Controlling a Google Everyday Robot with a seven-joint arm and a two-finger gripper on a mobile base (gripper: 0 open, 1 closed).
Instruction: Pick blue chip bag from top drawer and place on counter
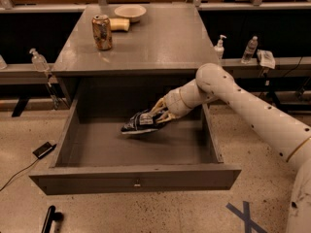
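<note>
The blue chip bag (137, 123), dark blue with white lettering, is in the open top drawer (136, 179), about in the middle of the drawer floor. My gripper (160, 116) reaches into the drawer from the right on the white arm (243, 106). Its pale fingers (164, 109) are closed on the bag's right end. The bag is at or just above the drawer floor; I cannot tell which. The grey counter (155, 42) lies directly above the drawer.
A brownish drink can (102, 31) stands on the counter's left side. A pale bowl (129, 11) and a yellowish object (119, 24) lie behind it. Bottles stand on low shelves to the left (38, 60) and right (250, 49). A dark device (43, 149) lies on the floor.
</note>
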